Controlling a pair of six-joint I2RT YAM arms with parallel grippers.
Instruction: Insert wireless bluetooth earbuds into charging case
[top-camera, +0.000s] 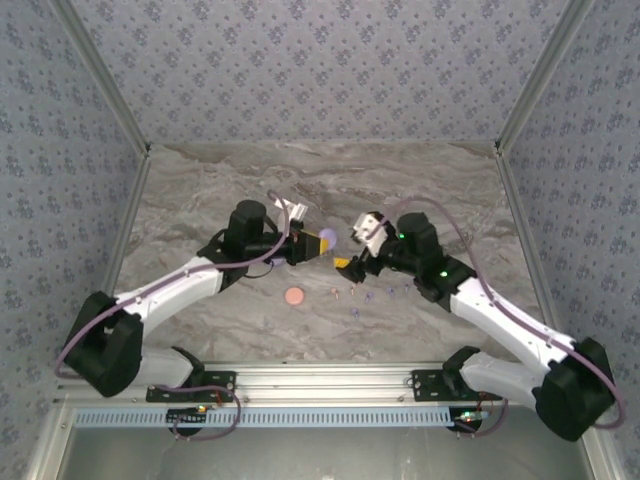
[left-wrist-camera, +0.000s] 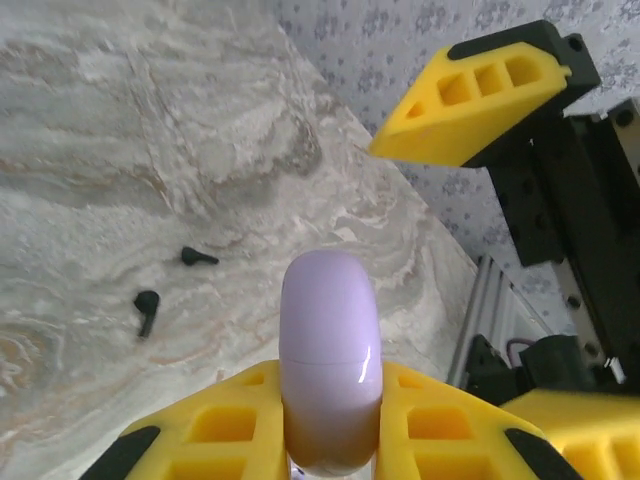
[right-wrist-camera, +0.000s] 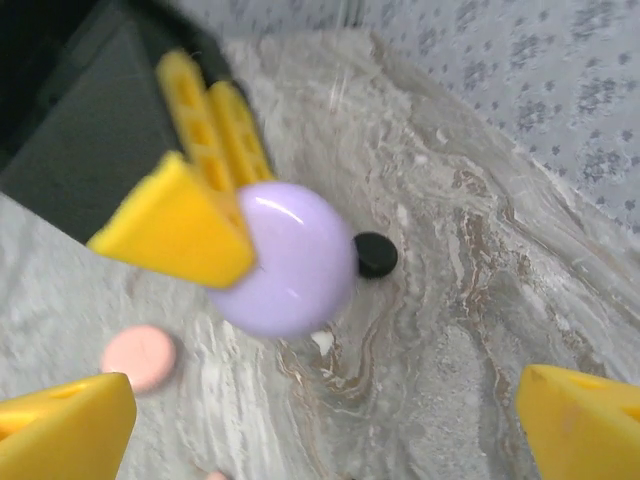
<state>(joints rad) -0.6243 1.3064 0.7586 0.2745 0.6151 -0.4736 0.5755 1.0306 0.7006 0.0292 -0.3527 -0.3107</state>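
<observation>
My left gripper (left-wrist-camera: 330, 382) is shut on a lilac charging case (left-wrist-camera: 330, 340), held edge-on above the table with its lid seam closed. In the top view the left gripper (top-camera: 316, 240) holds the case (top-camera: 329, 236) at table centre, and my right gripper (top-camera: 347, 258) hovers just right of it. The right gripper (right-wrist-camera: 325, 400) stands wide open with nothing between its fingers, below the case (right-wrist-camera: 290, 262) in its own view. Two black earbuds (left-wrist-camera: 198, 257) (left-wrist-camera: 146, 308) lie on the marble. Several tiny earbuds (top-camera: 352, 296) are scattered in front of the grippers.
A pink round disc (top-camera: 294, 296) lies on the table front-left of the grippers, also in the right wrist view (right-wrist-camera: 140, 357). A black round disc (right-wrist-camera: 375, 254) sits beyond the case. The left gripper's yellow fingers hold the case. Patterned walls enclose the table.
</observation>
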